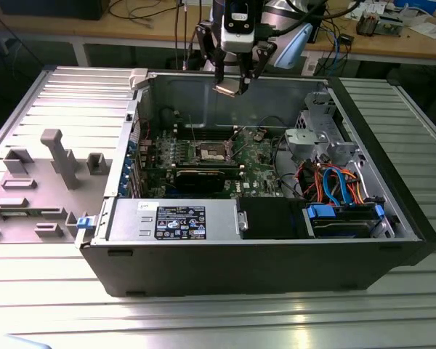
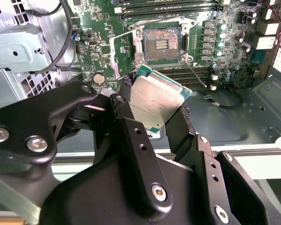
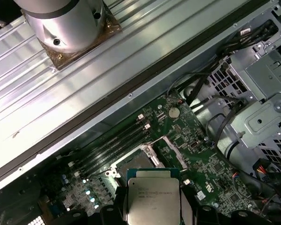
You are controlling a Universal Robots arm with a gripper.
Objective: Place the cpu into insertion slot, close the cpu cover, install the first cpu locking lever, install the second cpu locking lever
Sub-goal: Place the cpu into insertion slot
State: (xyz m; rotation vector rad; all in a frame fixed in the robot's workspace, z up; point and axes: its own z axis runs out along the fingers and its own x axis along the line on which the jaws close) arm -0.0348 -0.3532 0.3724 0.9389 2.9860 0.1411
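Overhead, the gripper [image 1: 231, 83] of a single robot arm hangs above an opened desktop computer case [image 1: 276, 269], its two black fingers [image 2: 127, 119] clenched on opposite edges of the cpu [image 2: 157, 101]. The chip sits tilted between the pads in the second wrist view, dull silver top outward and a thin green rim showing along its upper edge. It is held in the air, well apart from the board beneath. The insertion slot [image 2: 161, 43] lies open on the green motherboard [image 1: 265, 156] near the middle of the case floor, its pale contact field bare and no chip seated in it. A bent wire lever [image 2: 113, 52] stands just beside the socket's metal rim. Long black memory slots [image 3: 114, 143] run alongside the socket in the first wrist view. A labelled power supply [image 1: 178, 222] fills the case's near corner, and blue and orange cables [image 1: 334, 182] cluster toward the exterior view's right. The case rests on a ribbed grey table [image 1: 203, 320], with grey fixtures [image 1: 58, 156] on the exterior view's left
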